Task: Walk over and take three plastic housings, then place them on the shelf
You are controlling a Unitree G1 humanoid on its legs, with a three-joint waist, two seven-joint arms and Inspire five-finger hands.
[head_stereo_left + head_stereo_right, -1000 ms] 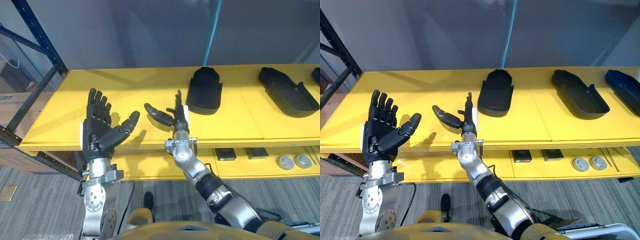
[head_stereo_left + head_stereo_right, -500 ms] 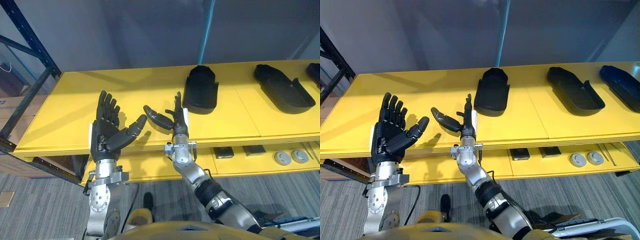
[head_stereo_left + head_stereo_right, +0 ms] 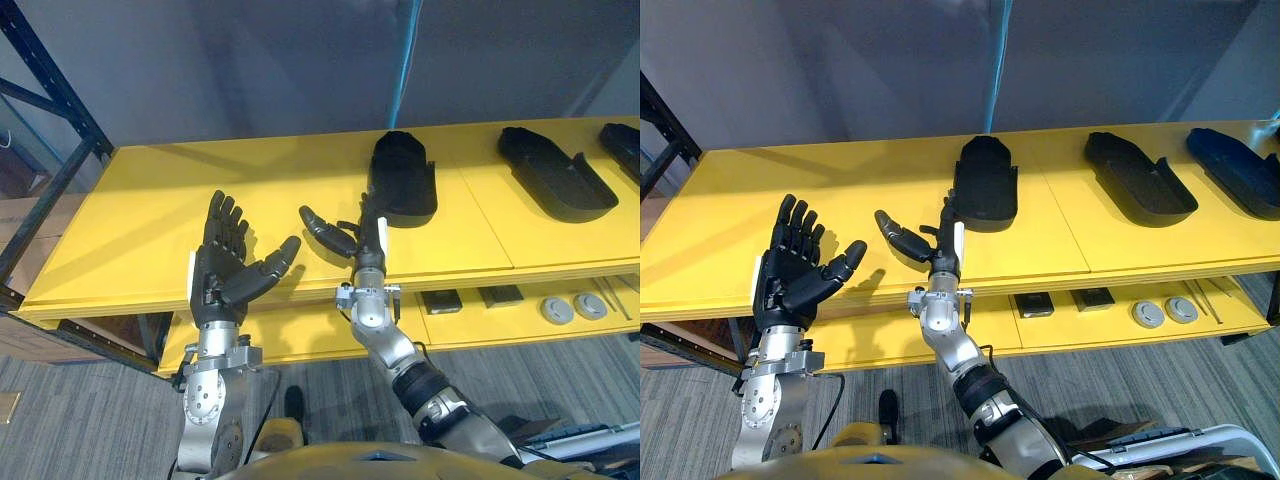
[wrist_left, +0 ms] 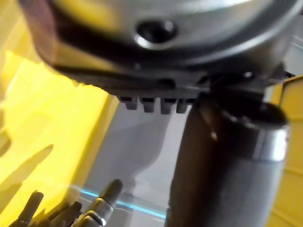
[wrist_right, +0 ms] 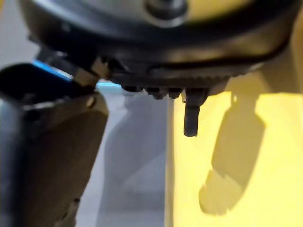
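left hand (image 3: pixel 216 280), right hand (image 3: pixel 366 246) — splayed, empty

A dark blue rack upright (image 3: pixel 55 75) slants across ten o'clock, with a diagonal brace meeting it. Behind it, a plain grey wall (image 3: pixel 250 60) carries a thin teal strip (image 3: pixel 405 60) at twelve o'clock. At four o'clock two dark square pieces (image 3: pixel 1036 304) lie side by side. Beyond them are two round grey discs (image 3: pixel 1148 314) (just beside each other) and, further right, some thin rods (image 3: pixel 1205 293). Grey carpet (image 3: pixel 80 400) covers seven o'clock.
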